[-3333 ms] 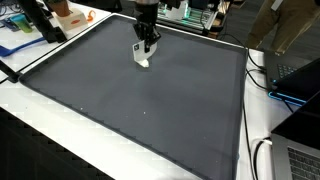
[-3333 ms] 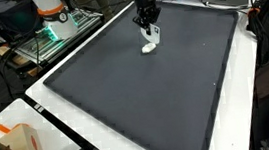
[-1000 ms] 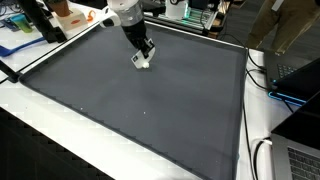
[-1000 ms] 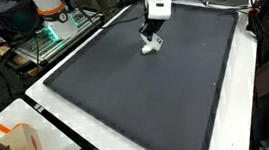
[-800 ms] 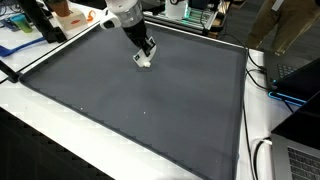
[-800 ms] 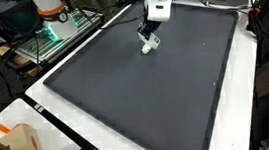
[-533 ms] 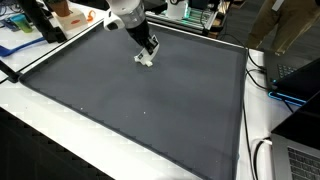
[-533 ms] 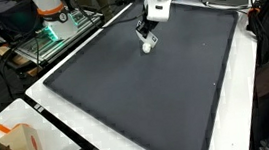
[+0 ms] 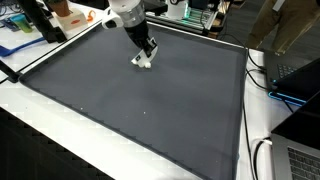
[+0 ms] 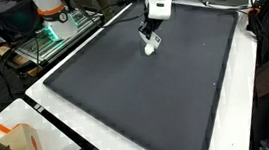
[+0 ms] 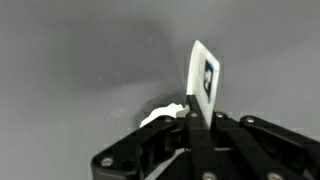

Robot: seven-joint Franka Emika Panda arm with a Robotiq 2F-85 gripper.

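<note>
White crumpled wad: we see claw [image 11: 190, 118] pinching it; low over dark mat [image 9: 150, 115] on worktop [image 9: 40, 115], contact unclear.

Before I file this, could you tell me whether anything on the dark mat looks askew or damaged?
Nothing looks spilled or damaged. The gripper is shut on a small white crumpled wad; the dark mat lies flat.
</note>
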